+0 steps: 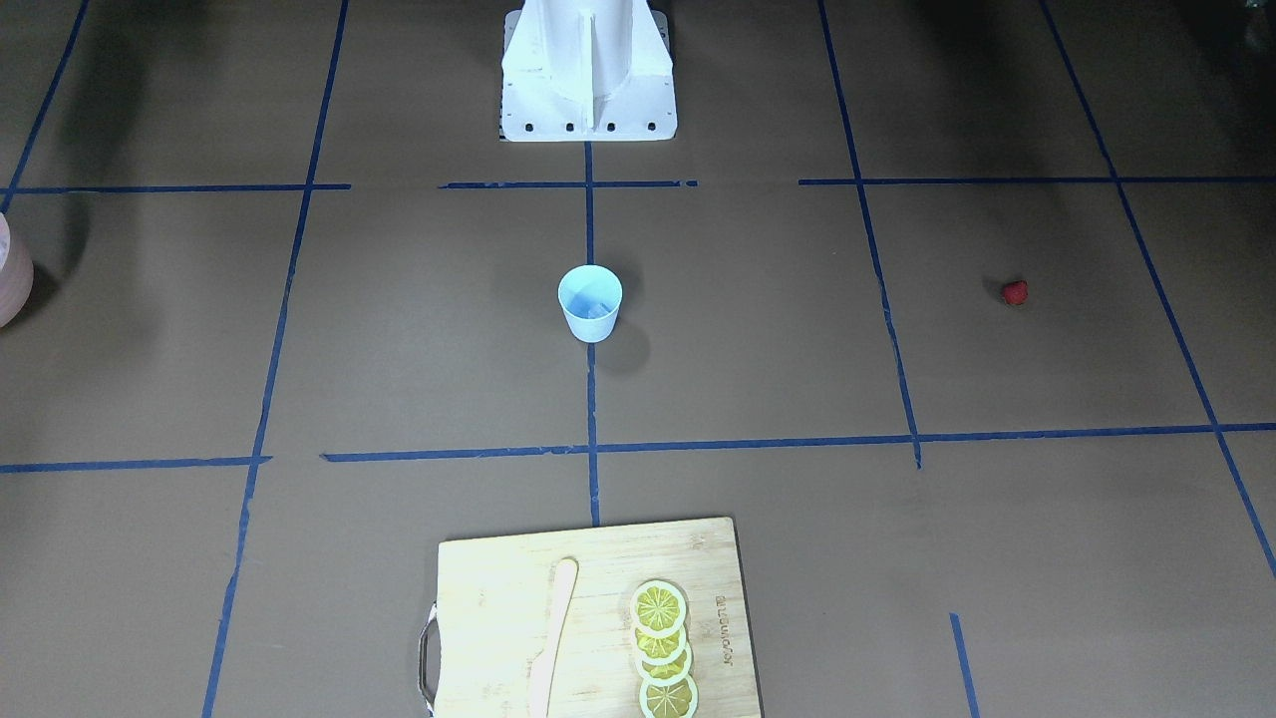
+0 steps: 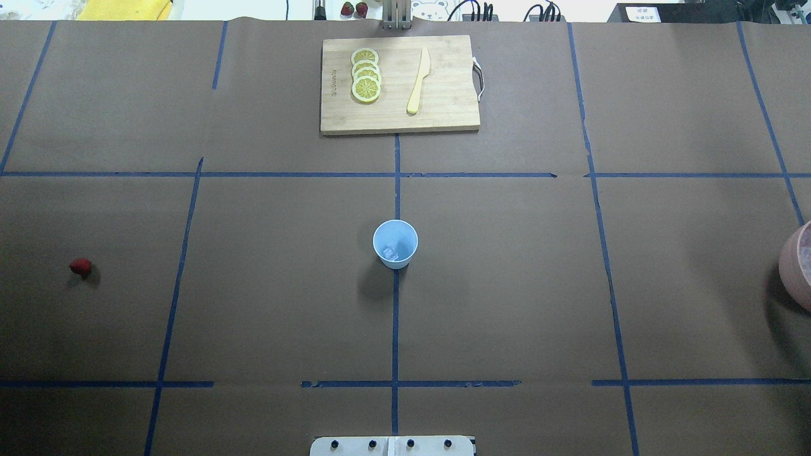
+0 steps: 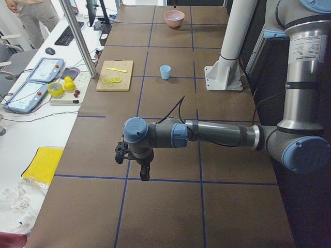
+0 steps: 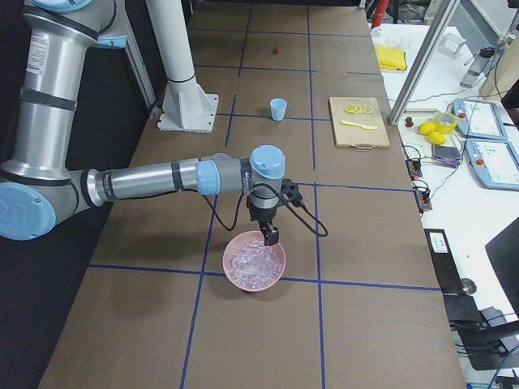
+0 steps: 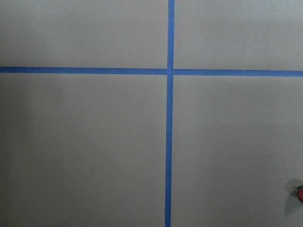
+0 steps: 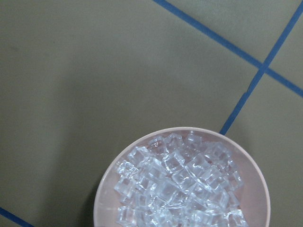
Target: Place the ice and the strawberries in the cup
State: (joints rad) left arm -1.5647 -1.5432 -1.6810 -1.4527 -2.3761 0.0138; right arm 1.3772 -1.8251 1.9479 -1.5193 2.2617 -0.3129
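The light-blue cup (image 2: 395, 244) stands upright at the table's middle, also in the front view (image 1: 590, 304). One clear ice cube (image 2: 391, 254) lies in it. The red strawberry (image 2: 80, 266) lies alone on the robot's left side and shows at the left wrist view's right edge (image 5: 300, 193). The ice (image 6: 180, 184) fills a pinkish bowl (image 4: 253, 286) on the right side. My right gripper (image 4: 270, 237) hangs just over that bowl. My left gripper (image 3: 144, 174) hangs high over the table. I cannot tell whether either is open or shut.
A wooden cutting board (image 2: 443, 114) with lemon slices (image 2: 366, 75) and a pale knife (image 2: 419, 81) lies at the far edge, beyond the cup. The white robot base (image 1: 588, 80) stands at the near edge. Blue tape lines cross the brown table.
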